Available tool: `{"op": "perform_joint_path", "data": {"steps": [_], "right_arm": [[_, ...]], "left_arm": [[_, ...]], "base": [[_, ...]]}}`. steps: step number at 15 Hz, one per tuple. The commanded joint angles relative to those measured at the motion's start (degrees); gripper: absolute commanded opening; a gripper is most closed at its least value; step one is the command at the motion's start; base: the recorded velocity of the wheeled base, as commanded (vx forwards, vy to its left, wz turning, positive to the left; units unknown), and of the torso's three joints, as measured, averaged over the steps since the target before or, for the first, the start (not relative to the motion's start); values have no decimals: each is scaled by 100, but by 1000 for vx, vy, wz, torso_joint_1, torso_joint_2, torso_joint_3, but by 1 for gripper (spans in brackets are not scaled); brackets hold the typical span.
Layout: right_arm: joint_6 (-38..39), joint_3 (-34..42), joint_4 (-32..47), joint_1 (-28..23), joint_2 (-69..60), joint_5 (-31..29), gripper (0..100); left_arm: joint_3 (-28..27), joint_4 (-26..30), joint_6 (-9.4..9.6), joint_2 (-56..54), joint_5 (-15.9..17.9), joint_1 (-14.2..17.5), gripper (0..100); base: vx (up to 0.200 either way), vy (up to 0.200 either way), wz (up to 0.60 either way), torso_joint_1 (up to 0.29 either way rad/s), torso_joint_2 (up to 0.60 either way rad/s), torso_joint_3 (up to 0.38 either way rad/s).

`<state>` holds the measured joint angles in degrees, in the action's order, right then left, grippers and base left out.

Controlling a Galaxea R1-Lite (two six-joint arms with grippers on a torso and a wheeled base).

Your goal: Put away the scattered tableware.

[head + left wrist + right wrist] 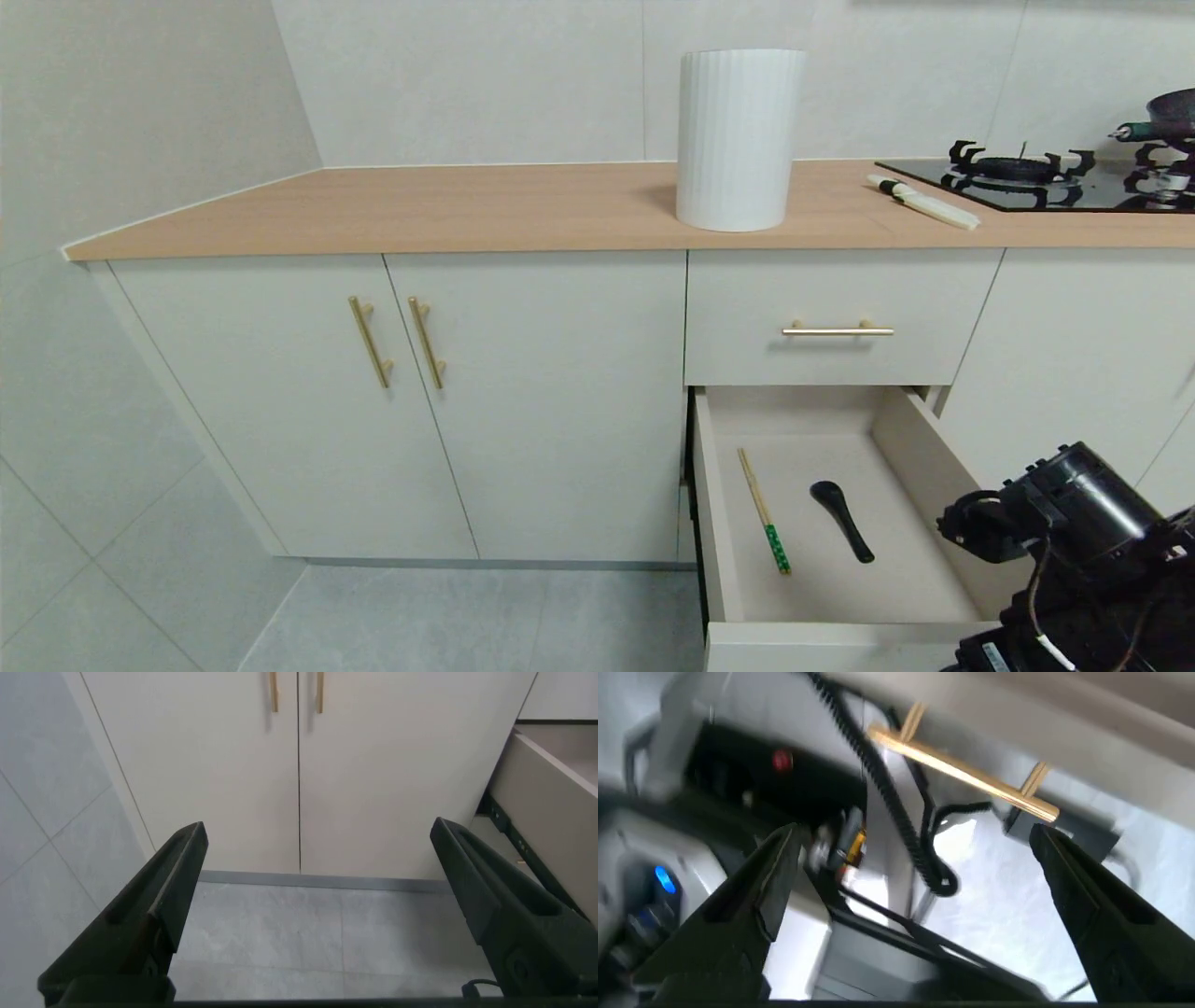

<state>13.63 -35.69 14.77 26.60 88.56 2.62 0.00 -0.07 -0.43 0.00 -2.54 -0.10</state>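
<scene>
The chopsticks (766, 513) and black spoon (843, 521) are lying inside the open drawer (715, 504), a white utensil (922, 202) is lying on the desk (467, 210) above it, and the left claw (318, 835) and right claw (915, 838) are gaping empty, the right one probably risking snagging the gold handle (962, 763) close by.

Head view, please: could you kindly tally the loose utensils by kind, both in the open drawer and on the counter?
chopstick pair: 1, in the open drawer
black spoon: 1, in that drawer
white utensil: 1, on the counter beside the hob
Total: 3
</scene>
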Motion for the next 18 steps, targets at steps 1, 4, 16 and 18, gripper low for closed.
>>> {"op": "perform_joint_path", "data": {"steps": [1, 4, 16, 18], "right_arm": [[114, -175, -1, 12, 302, -148, 100], [237, -236, -10, 21, 469, -473, 100], [588, -597, -792, -146, 1260, -1027, 100], [527, -764, -1003, -322, 1497, -1027, 100]], "left_arm": [[0, -1, -1, 0, -1, 1, 100], [0, -1, -1, 0, -10, 1, 100], [0, -1, -1, 0, -1, 1, 100], [0, -1, -1, 0, -1, 1, 100]], "base": [[0, 0, 0, 0, 0, 0], [0, 0, 0, 0, 0, 0], [0, 0, 0, 0, 0, 0], [0, 0, 0, 0, 0, 0]]}}
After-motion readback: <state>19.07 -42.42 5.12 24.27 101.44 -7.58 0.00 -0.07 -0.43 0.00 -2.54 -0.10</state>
